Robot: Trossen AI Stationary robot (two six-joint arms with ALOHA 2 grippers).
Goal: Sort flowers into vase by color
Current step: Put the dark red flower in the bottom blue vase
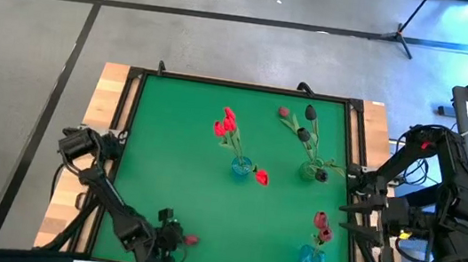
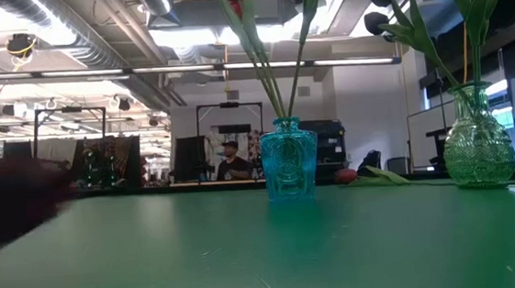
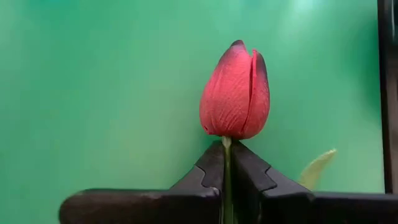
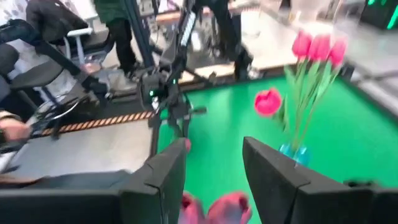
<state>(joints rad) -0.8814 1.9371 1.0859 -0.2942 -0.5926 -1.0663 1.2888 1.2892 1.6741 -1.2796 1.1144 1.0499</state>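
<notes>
gripping red tulip [image 3: 235, 93] stem, left fingers [image 3: 205, 180] clamped, near-left worktop [image 1: 179, 142] | lifting straight, keeping head clear | right gripper [image 4: 214, 168] waiting, fingers parted

Dark arms [image 1: 109, 201], wedge-shaped fingers [image 3: 205, 177]

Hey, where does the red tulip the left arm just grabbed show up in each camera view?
High view: red tulip near the mat's front edge, at the left gripper.
Low view: not identifiable.
Left wrist view: centre, stem pinched in the shut jaws.
Right wrist view: not clearly identifiable.
Shared landmark: green mat.
</notes>
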